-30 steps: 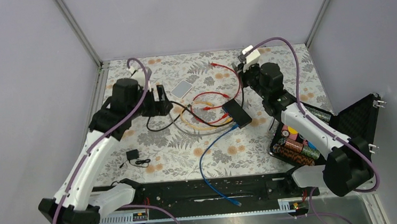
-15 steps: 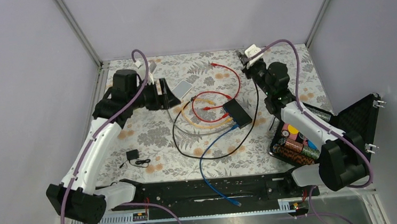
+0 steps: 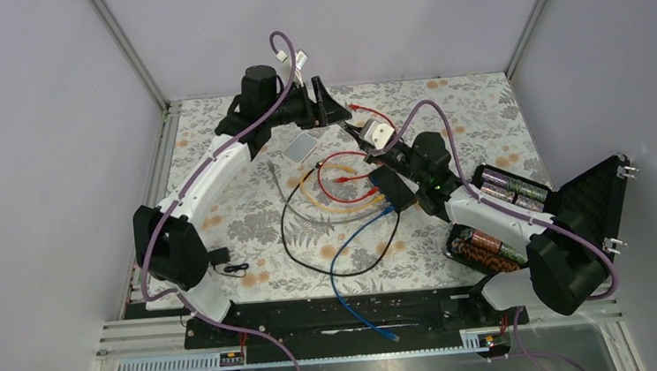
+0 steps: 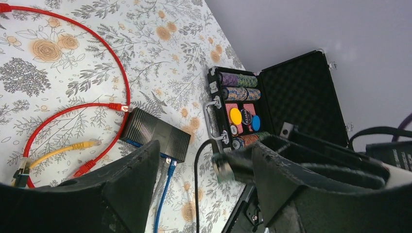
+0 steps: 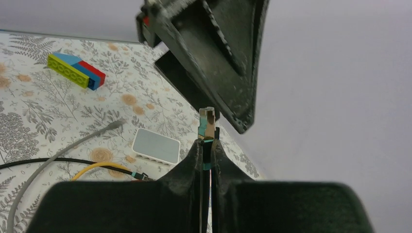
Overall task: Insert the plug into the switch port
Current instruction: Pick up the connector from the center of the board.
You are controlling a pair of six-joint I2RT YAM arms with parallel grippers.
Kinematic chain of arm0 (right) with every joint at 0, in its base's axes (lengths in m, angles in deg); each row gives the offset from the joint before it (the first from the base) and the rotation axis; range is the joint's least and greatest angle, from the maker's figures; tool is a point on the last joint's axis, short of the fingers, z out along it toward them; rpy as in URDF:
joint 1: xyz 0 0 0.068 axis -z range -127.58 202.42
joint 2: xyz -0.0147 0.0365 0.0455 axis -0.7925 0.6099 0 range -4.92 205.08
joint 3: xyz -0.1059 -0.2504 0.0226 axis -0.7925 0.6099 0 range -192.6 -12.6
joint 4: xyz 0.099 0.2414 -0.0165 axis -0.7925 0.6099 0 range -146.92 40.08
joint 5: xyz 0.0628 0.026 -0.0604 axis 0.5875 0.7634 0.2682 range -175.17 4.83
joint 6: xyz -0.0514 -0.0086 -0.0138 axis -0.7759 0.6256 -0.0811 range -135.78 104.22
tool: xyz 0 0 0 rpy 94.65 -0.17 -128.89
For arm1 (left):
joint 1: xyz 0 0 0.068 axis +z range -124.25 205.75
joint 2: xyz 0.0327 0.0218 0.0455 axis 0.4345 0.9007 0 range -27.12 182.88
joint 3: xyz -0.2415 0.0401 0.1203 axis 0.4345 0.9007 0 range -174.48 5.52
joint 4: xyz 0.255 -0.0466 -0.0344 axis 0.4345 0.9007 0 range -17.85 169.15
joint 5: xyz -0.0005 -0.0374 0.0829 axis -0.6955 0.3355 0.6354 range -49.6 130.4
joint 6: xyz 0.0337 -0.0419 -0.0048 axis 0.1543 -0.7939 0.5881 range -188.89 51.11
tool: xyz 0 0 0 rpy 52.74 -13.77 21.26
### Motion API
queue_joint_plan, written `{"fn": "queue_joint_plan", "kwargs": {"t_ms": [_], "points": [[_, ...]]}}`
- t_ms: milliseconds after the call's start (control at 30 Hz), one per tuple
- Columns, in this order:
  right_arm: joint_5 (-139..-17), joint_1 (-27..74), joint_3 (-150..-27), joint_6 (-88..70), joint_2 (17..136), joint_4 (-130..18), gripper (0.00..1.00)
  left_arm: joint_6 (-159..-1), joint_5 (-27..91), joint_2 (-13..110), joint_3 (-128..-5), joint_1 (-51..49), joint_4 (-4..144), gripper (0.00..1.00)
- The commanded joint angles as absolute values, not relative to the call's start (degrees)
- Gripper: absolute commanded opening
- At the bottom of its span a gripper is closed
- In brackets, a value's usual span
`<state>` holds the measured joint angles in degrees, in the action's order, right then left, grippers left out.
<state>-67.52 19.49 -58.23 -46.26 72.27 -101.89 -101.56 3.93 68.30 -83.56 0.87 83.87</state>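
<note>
The plug (image 5: 207, 121), clear-tipped on a black cable (image 3: 332, 271), stands pinched between the fingertips of my right gripper (image 5: 206, 143), which is shut on it. In the top view that gripper (image 3: 354, 128) is raised at the back centre of the table, tip to tip with my left gripper (image 3: 337, 114). The left gripper (image 4: 206, 145) is open, and the blurred plug (image 4: 226, 166) shows between its jaws, near the right finger. The switch (image 3: 393, 187) is a flat black box with a blue edge (image 4: 156, 136); blue and grey cables sit in its ports.
A small white box (image 3: 301, 146) lies at the back left of the red cable (image 3: 363, 112) and yellow cable (image 3: 335, 207). An open case of poker chips (image 3: 497, 216) stands at the right. A toy brick block (image 5: 77, 72) lies beyond, and a tiny black block (image 3: 219, 257) lies near left.
The left arm swung from the table's left to the back centre. The right gripper carried the plug from the back right leftward to meet it, dragging the black cable. The left jaws narrowed slightly.
</note>
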Motion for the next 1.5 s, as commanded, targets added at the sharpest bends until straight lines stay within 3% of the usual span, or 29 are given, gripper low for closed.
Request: {"fn": "queue_joint_plan", "kwargs": {"t_ms": [0,233,433,600,733,933,967,1033,1200,1300,1400,1433,1467], "points": [[-68.97,17.34,-58.04,-48.17,73.24,-107.81,0.05,-101.47,4.24,67.47,-84.69,1.11,77.75,0.68],[-70.86,16.55,-58.35,-47.65,74.67,-108.43,0.05,-100.20,4.63,68.00,-84.65,1.14,83.14,0.52],[-71.74,16.53,-58.66,-47.88,74.52,-106.84,0.05,-98.85,5.73,67.10,-83.85,1.15,87.26,0.51],[-71.47,16.34,-58.48,-47.07,74.32,-106.23,0.06,-101.27,2.48,67.94,-83.55,1.19,86.73,0.27],[-72.37,16.34,-58.63,-46.86,73.92,-104.97,0.10,-101.54,0.40,67.87,-83.16,1.14,86.89,0.00],[-71.35,16.33,-60.53,-41.97,73.09,-100.53,0.36,-98.48,2.01,66.20,-81.73,1.68,87.29,0.00],[-70.77,16.35,-61.01,-40.01,72.80,-98.73,0.49,-98.03,1.73,65.82,-81.15,1.81,86.20,0.00],[-69.30,16.50,-61.80,-36.87,71.51,-94.74,0.96,-96.62,-0.01,64.83,-79.04,2.30,81.97,0.00],[-56.81,21.50,-62.74,-23.02,67.11,-86.77,0.99,-92.71,-5.89,61.16,-71.61,5.96,69.85,0.00],[-39.92,28.34,-59.41,-8.92,65.83,-95.51,0.99,-90.70,-10.73,59.78,-68.22,7.43,64.14,0.00],[-31.90,33.01,-58.09,7.13,68.74,-109.83,0.99,-84.95,-14.91,59.08,-67.21,7.47,65.08,0.00],[-30.93,33.69,-60.05,9.97,70.02,-108.17,0.98,-83.65,-16.36,58.93,-66.92,7.54,65.08,0.00],[-29.13,33.93,-63.69,9.23,71.19,-100.90,0.89,-82.71,-17.76,58.71,-66.57,7.52,64.67,0.00]]}}
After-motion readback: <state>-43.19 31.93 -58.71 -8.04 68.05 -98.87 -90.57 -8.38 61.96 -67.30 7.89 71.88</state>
